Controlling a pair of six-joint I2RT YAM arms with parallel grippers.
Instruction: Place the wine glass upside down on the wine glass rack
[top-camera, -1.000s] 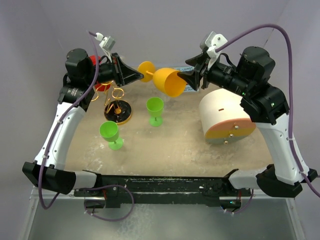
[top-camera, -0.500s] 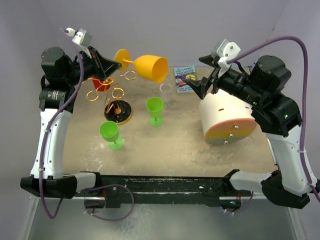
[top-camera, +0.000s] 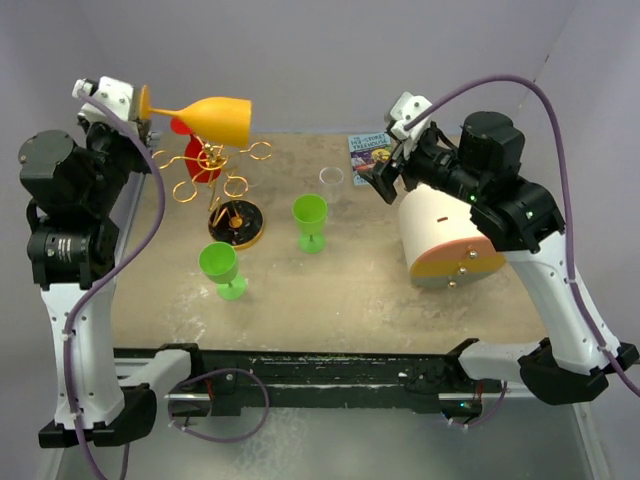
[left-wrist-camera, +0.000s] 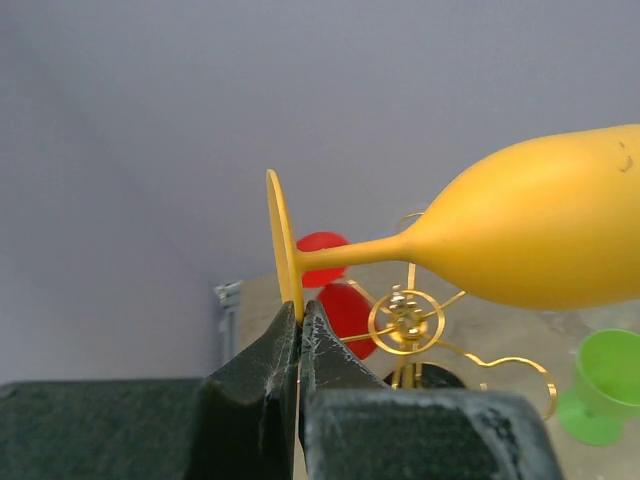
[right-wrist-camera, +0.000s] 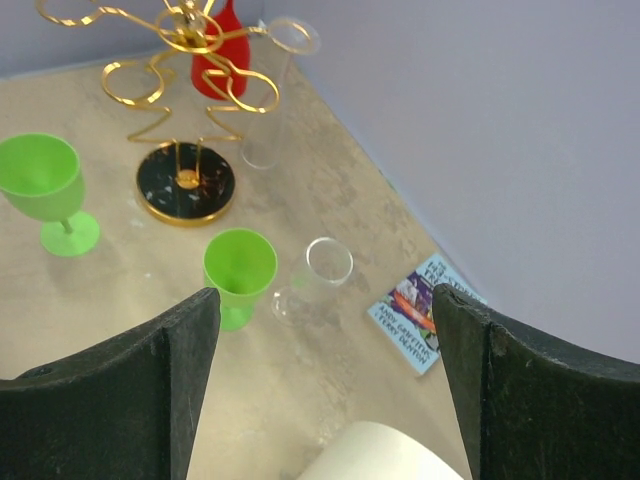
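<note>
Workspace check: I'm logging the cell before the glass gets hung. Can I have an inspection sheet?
Surface: sandy tabletop, patchy white marks.
Job's things: orange wine glass held sideways in the air above the gold rack, not hung yet.
Clutter: green glass, second green glass, red glass behind the rack, clear glass, booklet, white drum.
Grippers: left gripper shut on the glass's foot; right gripper open, empty.
Cables: purple cable arching off each wrist.
Surroundings: plain walls; black beam along the table's front edge, metal frame parts.
</note>
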